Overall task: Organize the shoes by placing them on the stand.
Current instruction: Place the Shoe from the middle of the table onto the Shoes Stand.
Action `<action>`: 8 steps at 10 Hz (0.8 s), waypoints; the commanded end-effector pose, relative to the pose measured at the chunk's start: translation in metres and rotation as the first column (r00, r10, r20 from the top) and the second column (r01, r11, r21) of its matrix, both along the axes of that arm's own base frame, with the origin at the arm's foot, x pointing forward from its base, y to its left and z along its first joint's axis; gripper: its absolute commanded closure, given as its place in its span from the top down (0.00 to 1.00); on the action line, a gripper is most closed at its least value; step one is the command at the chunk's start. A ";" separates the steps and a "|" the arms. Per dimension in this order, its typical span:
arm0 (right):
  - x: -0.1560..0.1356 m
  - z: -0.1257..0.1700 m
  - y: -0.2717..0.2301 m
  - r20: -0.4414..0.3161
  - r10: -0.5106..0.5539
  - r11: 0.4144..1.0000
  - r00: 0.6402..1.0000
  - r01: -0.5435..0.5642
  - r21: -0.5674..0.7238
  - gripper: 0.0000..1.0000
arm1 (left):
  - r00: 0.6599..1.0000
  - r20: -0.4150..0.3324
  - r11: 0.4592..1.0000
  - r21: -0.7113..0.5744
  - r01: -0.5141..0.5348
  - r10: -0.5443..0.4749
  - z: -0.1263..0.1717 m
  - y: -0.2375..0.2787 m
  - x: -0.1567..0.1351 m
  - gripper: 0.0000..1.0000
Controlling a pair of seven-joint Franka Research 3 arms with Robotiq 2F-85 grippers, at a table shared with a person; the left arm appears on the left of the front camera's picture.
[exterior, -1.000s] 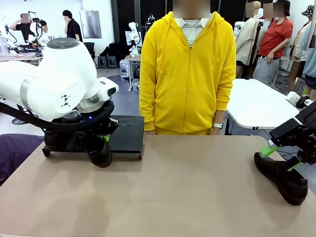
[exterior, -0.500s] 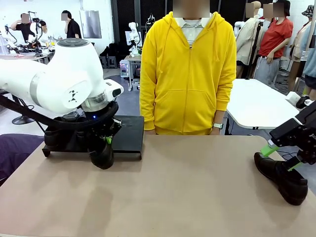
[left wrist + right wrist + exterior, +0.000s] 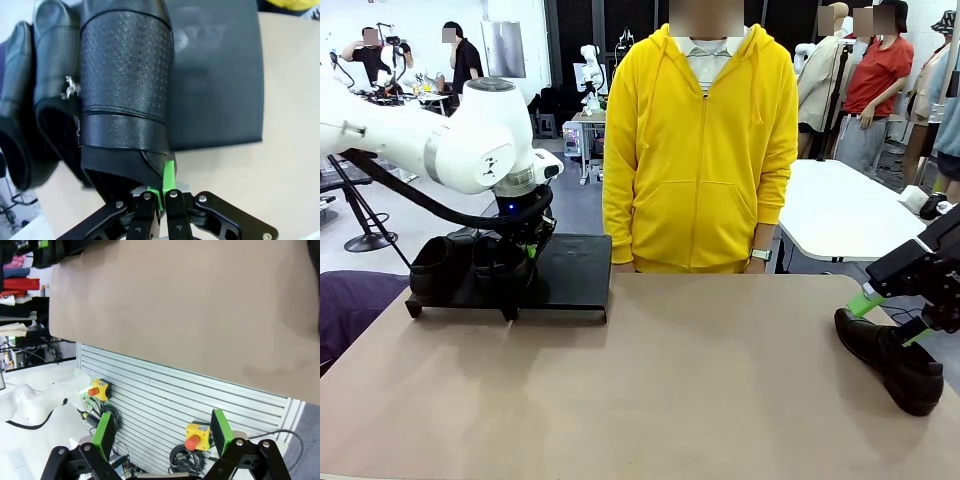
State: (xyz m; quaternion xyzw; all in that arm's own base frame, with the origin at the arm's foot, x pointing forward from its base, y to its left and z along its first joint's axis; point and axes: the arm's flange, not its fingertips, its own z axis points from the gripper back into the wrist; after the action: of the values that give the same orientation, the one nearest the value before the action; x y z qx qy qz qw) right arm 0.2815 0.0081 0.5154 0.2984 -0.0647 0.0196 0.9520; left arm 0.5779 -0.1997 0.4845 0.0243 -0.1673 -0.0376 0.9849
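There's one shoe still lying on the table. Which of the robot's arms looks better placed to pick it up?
The right, probably. Its open gripper hangs high up and to one side of the lone shoe at the table's right edge, while the left gripper is across the table, shut on a shoe at the stand.

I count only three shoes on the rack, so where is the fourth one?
In the front view, the fourth shoe lies on the table at the far right, beside the right pincer.

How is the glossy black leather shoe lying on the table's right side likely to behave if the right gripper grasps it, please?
The glossy black leather shoe would probably keep its shape, since its upper stands up unsupported. Its shiny surface may be slippery against the green pads of the right gripper, so a grip on the collar edge seems safer. It lies flat on its sole, so it is unlikely to roll.
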 end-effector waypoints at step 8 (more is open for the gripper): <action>0.001 0.001 0.000 0.014 0.020 0.999 1.000 -0.021 0.025 1.00 | 1.000 0.006 0.997 0.080 -0.003 0.002 -0.021 -0.028 0.067 0.03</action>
State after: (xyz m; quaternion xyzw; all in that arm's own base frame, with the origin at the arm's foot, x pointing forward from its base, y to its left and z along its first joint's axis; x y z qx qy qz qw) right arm 0.2816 0.0081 0.5154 0.2985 -0.0646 0.0195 0.9520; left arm 0.6377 -0.2278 0.4559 0.0496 -0.1504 -0.0497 0.9861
